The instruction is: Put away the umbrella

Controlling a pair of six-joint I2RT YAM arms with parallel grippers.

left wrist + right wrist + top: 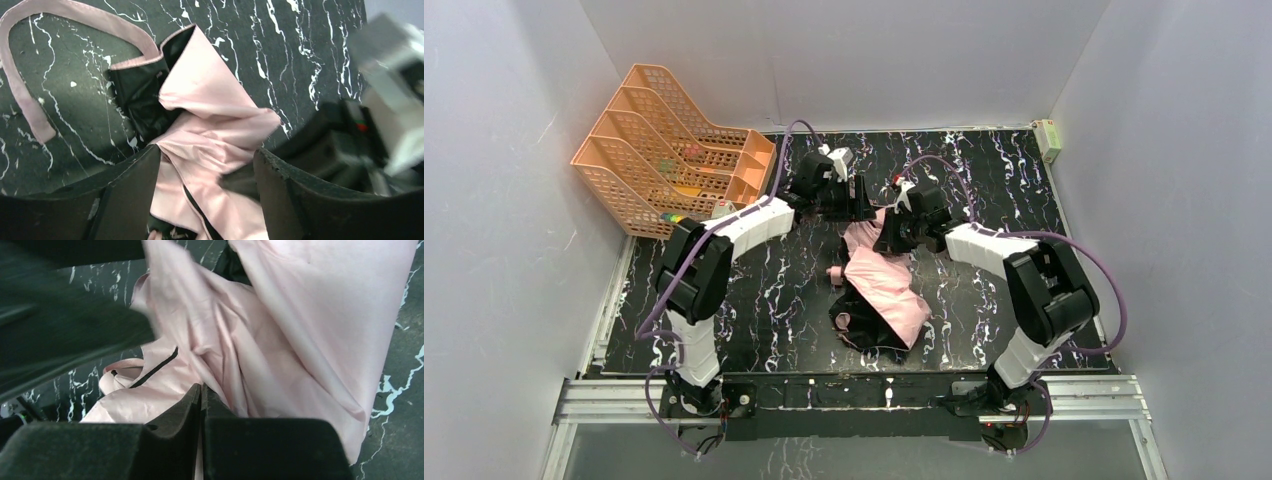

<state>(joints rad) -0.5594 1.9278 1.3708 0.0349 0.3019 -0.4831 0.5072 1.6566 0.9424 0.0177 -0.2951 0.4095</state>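
You are in the middle of gathering the canopy, not yet at the stowing: the compact folding umbrella of pale pink and black fabric (879, 285) lies slumped and loose on the black white-veined table top (1024, 180), directly beneath both pincers and trailing back from them toward the arm bases. Your left pincer (206, 160) stands wide, its fingers straddling a ridge of pink cloth without clamping it. Your right pincer (201, 390) is pressed nearly closed, with a thin fold of pink cloth caught between its pads, so it looks to be the only grip on the umbrella. The next move probably calls for moving the open left pincer off the ridge it straddles to the umbrella's near end, by the arm bases, then drawing the folds together around the shaft. Beyond the left pincer's tips, on its left, the long pink closing strap (20, 90) lies curled flat on the table; you will want it later to bind the bundle. Mind the crowding: the right pincer sits just to the right of the left one, nearly touching, so a careless swing could knock them together. The orange plastic lattice file rack (664, 150) stands well off to the left pincer's outer side, apart from the umbrella. What seems to be the small pale handle (834, 273) pokes out behind the left pincer.
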